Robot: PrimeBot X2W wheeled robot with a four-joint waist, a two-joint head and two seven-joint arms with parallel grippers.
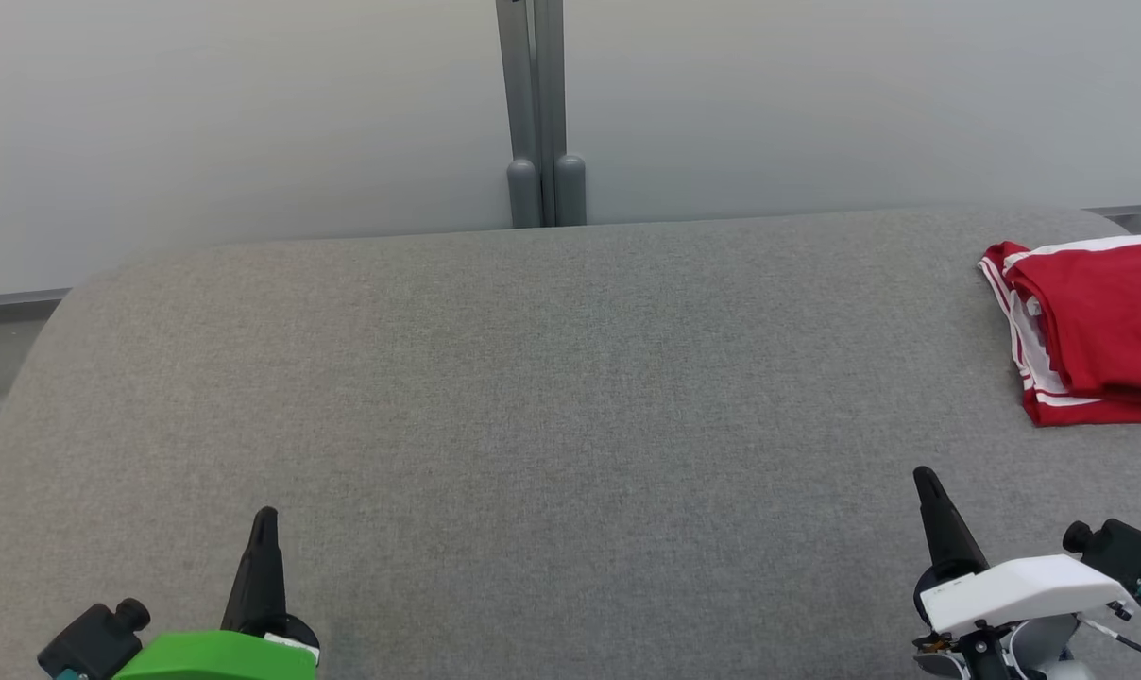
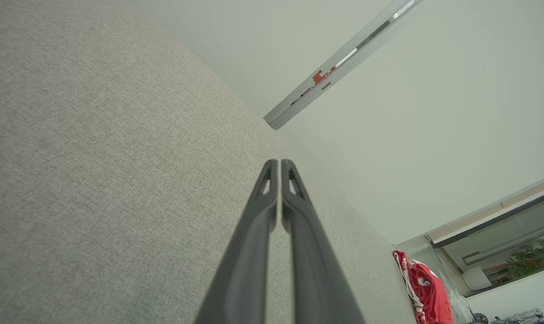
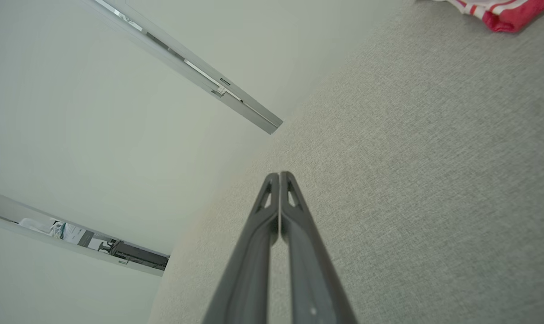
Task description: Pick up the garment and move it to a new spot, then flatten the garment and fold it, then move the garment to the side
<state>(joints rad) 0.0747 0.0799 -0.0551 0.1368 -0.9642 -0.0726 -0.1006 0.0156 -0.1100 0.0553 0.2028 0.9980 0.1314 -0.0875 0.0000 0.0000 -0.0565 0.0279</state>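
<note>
The wide grey woven-fabric surface (image 1: 552, 397) spreads as a broad stretch of plain cloth from its rounded far left corner across to its right side. Its far edge sits close against a pale panelled wall (image 1: 249, 123). A grey vertical post (image 1: 539, 113) with two rounded feet stands just behind the middle of that far edge.

The folded red garment with white striped trim (image 1: 1095, 321) lies near the far right corner of the surface, its right part cut off by the head view's border. Its white-striped hems show along its left and near sides. The left wrist view has it (image 2: 427, 292) at the surface's right end, with a window strip and green foliage (image 2: 533, 256) beyond.

The left claw (image 1: 264, 519) sits at the near edge toward the left, its two dark fingers pressed together on nothing (image 2: 278, 164). The right claw (image 1: 925, 477) sits at the near edge toward the right, likewise pressed together and empty (image 3: 278, 176). It is well apart from the garment (image 3: 506, 13), with plain cloth between them.
</note>
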